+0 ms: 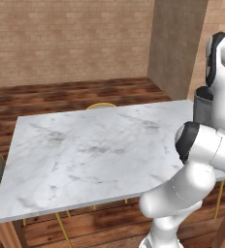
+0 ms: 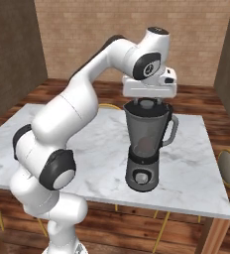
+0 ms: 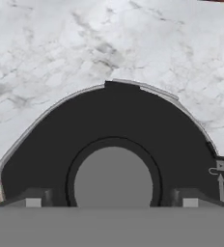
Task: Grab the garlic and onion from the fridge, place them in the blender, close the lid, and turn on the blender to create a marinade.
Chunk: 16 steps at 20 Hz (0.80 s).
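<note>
- I am watching the gripper (image 2: pixel 146 102) hanging directly over the mouth of the blender (image 2: pixel 145 144), which is standing on the marble table (image 1: pixel 85 155), close to its front edge.
- In the hand view I am looking straight down at the lid (image 3: pixel 114 130), a black disc covering the jar's mouth; the fingertips (image 3: pixel 34 200) are showing one at either side, the jaws closed on the lid and holding it.
- Through the smoky jar I am making out a reddish blur low down, probably the onion (image 2: pixel 145 144); the garlic I cannot pick out.
- I am judging the lid to be sitting on, though whether it is fully seated I cannot tell.
- The lid looks light, stiff and smooth; its side tab or its rim would be the place to hold it if it needs reseating, and a push from above should do.
- The jar looks tall and rigid on a narrow base, so I am treating it as tippy: no sideways shoves.
- The silver knob (image 2: pixel 141 177) is sitting low on the base's front, small and likely slippery, wanting a firm pinch across it.
</note>
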{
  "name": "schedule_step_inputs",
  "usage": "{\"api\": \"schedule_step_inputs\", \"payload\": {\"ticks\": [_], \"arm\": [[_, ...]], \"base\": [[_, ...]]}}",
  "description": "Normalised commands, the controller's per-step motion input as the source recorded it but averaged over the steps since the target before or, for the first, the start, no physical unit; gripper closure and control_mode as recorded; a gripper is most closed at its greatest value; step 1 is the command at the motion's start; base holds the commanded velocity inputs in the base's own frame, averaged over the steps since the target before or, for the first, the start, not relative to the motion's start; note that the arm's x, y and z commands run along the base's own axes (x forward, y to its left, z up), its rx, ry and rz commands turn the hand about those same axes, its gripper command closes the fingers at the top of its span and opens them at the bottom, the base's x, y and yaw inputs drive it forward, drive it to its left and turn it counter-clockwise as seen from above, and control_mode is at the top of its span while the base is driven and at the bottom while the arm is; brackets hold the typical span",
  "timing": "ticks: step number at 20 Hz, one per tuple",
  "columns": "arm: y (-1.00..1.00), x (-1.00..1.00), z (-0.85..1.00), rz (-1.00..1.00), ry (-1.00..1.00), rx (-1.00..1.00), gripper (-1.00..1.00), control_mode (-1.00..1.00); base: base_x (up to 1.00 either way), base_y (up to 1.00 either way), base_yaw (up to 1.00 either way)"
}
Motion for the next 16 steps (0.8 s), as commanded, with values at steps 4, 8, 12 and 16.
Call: {"api": "schedule_step_inputs", "payload": {"ticks": [4, 8, 12, 16], "arm": [[0.00, -0.48, 0.53, 0.00, -0.22, 0.00, -1.00, -1.00], [0.00, -0.73, 0.76, 0.00, -0.28, 0.00, -1.00, -1.00], [0.00, -0.95, 0.59, 0.01, -0.40, 0.01, -1.00, -1.00], [0.00, -1.00, 0.06, 0.10, -0.41, 0.09, -1.00, -1.00]], "base": [[0.00, 0.00, 0.00], [0.00, 0.00, 0.00], [0.00, 0.00, 0.00], [0.00, 0.00, 0.00]]}}
